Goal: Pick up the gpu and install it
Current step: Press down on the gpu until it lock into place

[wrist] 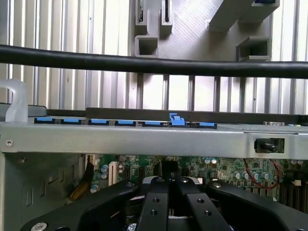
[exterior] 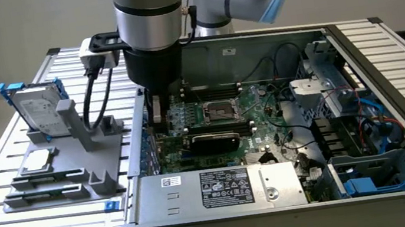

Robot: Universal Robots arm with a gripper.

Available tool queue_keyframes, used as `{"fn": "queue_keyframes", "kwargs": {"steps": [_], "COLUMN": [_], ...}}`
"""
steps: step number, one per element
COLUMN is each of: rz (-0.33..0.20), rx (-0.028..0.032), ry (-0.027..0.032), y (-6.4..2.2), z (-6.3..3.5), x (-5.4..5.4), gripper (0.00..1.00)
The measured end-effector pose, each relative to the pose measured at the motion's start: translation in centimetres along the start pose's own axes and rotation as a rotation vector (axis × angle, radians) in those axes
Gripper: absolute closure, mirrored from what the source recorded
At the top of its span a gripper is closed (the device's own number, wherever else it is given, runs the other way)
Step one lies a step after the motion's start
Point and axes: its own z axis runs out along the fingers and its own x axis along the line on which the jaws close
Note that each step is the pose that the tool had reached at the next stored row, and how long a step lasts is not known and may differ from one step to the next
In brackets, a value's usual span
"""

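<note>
The gpu (exterior: 215, 141) lies low across the green motherboard (exterior: 266, 110) inside the open computer case, its black rounded shroud facing up. My gripper (exterior: 157, 120) reaches down into the case at the exterior view's left wall, just beside the gpu's left end. Whether it touches the card I cannot tell. In the wrist view the gripper (wrist: 168, 183) is shut, its black fingers (wrist: 154, 202) pressed together with nothing visible between them. It hovers over the motherboard (wrist: 231, 168), close to the case's metal wall (wrist: 144, 139).
A grey holder (exterior: 60, 175) on the slatted table carries a silver hard drive in a blue frame (exterior: 39, 106). A row of blue slot clips (wrist: 176, 119) tops the case wall. A black cable (wrist: 154, 65) crosses the wrist view. The power supply (exterior: 213, 189) fills the case's near side.
</note>
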Motion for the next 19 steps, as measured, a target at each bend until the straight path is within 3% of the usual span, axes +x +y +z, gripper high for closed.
{"fn": "queue_keyframes", "kwargs": {"steps": [2, 4, 19], "rz": [0.001, 0.002, 0.037], "rx": [-0.0004, -0.0006, -0.0064], "ry": [0.0060, 0.0085, 0.0063], "y": [0.00, 0.01, 0.11], "z": [-0.02, -0.02, 0.06], "x": [-0.02, -0.06, -0.09], "gripper": [0.89, 0.89, 0.89]}}
